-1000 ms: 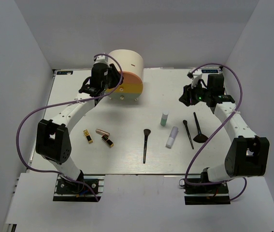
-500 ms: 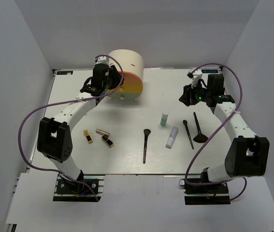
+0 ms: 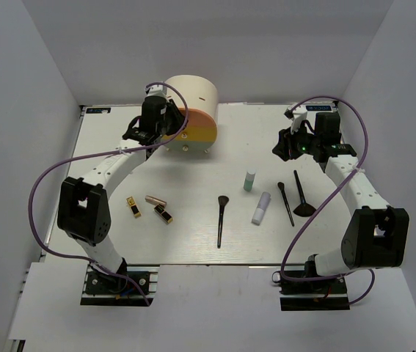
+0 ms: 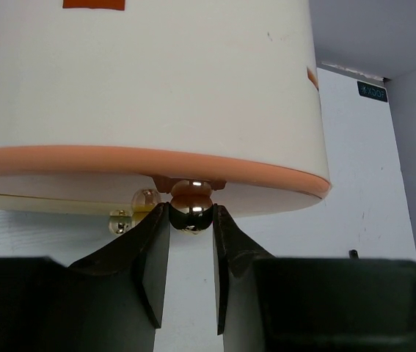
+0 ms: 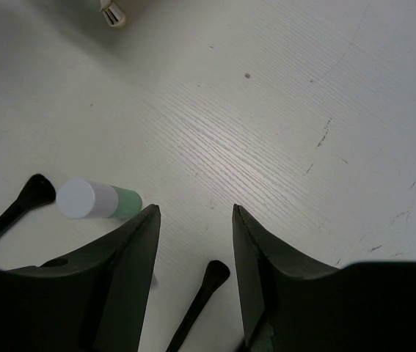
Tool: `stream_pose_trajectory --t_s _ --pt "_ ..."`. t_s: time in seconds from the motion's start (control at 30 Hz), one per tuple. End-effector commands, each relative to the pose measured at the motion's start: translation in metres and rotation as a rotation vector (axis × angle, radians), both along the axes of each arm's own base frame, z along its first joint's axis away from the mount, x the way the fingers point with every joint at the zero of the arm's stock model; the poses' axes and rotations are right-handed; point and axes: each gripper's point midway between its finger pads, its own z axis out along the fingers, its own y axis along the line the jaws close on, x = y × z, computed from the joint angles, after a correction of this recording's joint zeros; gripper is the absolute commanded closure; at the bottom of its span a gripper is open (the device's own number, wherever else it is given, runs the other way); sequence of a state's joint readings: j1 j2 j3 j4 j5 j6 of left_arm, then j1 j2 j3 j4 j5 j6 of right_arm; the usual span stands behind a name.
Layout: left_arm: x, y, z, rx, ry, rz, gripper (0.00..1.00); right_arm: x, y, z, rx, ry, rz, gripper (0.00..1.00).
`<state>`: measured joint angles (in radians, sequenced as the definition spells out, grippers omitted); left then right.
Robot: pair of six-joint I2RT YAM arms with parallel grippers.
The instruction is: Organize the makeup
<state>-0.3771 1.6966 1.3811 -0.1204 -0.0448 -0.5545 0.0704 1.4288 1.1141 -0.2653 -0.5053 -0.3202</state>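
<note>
White walls enclose the pale table, at whose upper left the cream half-round box is stood. Since a moment ago the left hand has been narrowed, and it is now seen clamped on the brass drawer knob under the box's orange band. A pull on the drawer is judged to come next, so that storage is opened. Nothing is stowed yet: lipsticks, brushes, white tube and white-capped green bottle are left across the lower left, middle and right. The right hand is held apart, empty, near the bottle.
</note>
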Motion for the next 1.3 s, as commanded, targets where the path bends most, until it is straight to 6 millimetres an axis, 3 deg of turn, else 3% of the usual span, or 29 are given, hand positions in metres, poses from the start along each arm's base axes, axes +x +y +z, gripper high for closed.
stream_pose_trajectory --t_s 0.0,0.17,0.2,0.27,0.37,0.4,0.43,0.57,0.67,0.7,0.83,1.07,1.27 --pt "0.001 -0.007 0.024 -0.025 -0.046 -0.023 0.77 0.002 0.0 0.005 0.008 -0.023 -0.003 0.5" --pt "-0.013 -0.006 0.023 -0.04 -0.041 -0.043 0.86 0.002 0.0 0.007 0.005 -0.029 0.004 0.5" --pt "-0.018 -0.004 0.031 -0.049 -0.053 -0.041 0.87 0.001 0.001 0.007 0.007 -0.026 0.006 0.5" --pt "-0.032 -0.007 0.023 -0.06 -0.027 -0.079 0.88 0.0 0.001 0.006 0.007 -0.022 0.011 0.5" --pt "-0.049 -0.003 0.029 -0.076 -0.031 -0.091 0.9 0.0 0.003 0.006 0.012 -0.021 0.018 0.5" --pt "-0.055 -0.002 0.02 -0.073 -0.011 -0.099 0.9 -0.001 0.004 0.006 0.014 -0.02 0.024 0.5" --pt "-0.061 -0.001 0.026 -0.081 -0.02 -0.101 0.91 0.0 0.003 0.006 0.015 -0.019 0.022 0.5" --pt "-0.075 0.004 0.014 -0.08 0.011 -0.096 0.9 -0.003 0.009 0.007 0.028 -0.021 0.059 0.46" --pt "-0.075 0.005 0.012 -0.085 0.011 -0.091 0.75 -0.009 0.015 0.006 0.037 -0.02 0.12 0.37" --pt "-0.074 0.004 0.011 -0.089 0.009 -0.09 0.56 -0.012 0.02 0.006 0.039 -0.025 0.155 0.34" --pt "-0.068 0.0 0.01 -0.094 0.007 -0.097 0.37 -0.027 0.033 0.004 0.064 -0.033 0.298 0.19" --pt "-0.063 -0.004 0.014 -0.099 0.001 -0.109 0.28 -0.051 0.048 -0.013 0.075 -0.046 0.507 0.11" --pt "-0.08 0.007 0.027 -0.092 -0.024 -0.097 0.26 -0.072 0.051 -0.046 0.023 -0.051 0.654 0.12"
